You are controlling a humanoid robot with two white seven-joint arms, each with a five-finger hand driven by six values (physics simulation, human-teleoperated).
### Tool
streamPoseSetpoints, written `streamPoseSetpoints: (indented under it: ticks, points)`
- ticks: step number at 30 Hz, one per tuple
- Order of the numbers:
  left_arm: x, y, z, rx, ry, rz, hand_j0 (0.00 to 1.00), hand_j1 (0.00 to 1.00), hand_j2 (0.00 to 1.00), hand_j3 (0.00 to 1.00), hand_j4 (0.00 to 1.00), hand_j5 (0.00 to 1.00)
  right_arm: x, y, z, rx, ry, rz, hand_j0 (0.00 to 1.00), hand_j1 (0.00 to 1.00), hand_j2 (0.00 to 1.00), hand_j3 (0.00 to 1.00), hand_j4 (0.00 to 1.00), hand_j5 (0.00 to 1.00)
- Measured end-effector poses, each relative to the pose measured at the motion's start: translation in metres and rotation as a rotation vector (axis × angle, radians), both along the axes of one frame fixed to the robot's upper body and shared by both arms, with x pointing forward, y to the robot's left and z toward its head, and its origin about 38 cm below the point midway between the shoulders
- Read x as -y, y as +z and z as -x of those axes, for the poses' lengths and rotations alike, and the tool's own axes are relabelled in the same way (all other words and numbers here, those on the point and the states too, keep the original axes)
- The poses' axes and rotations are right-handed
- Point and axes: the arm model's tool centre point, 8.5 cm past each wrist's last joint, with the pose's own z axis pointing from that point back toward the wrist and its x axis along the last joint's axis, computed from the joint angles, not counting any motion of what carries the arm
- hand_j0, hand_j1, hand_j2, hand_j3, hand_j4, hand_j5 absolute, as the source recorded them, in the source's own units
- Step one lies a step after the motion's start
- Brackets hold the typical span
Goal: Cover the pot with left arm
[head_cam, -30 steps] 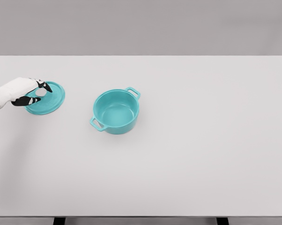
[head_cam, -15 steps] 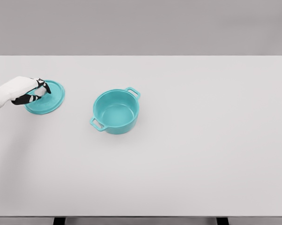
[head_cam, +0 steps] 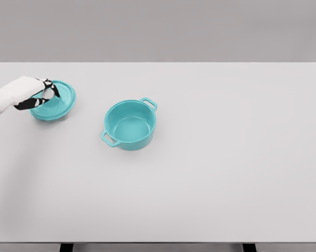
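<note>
Left hand now closed on teal lid, fingers pinching at lid centre, knob hidden under them; lid sits higher in view and tilted compared with half second back, when it lay flat on white table; reads as lift begun; grasp seems to hold; pot open, upright, well apart to right of lid; carry over pot and lowering not yet done; right arm unseen.

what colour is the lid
Teal, same as the pot; the lid shows in the head view.
</note>
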Motion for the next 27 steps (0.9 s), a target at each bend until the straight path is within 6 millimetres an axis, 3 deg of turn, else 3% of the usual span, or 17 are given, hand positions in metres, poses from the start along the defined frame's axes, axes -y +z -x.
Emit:
streamPoseSetpoints:
  ticks: [14,27]
  points:
    - [0.03,0.034,0.004,0.12,-0.106,0.008,0.49,0.49,0.49,0.49,0.49,0.49,0.0,0.0,0.0,0.0,0.0,0.0,1.0,1.0,1.0,1.0,1.0,1.0]
    - [0.062,0.049,0.016,0.211,-0.217,0.018,0.49,0.49,0.49,0.49,0.49,0.49,0.0,0.0,0.0,0.0,0.0,0.0,1.0,1.0,1.0,1.0,1.0,1.0]
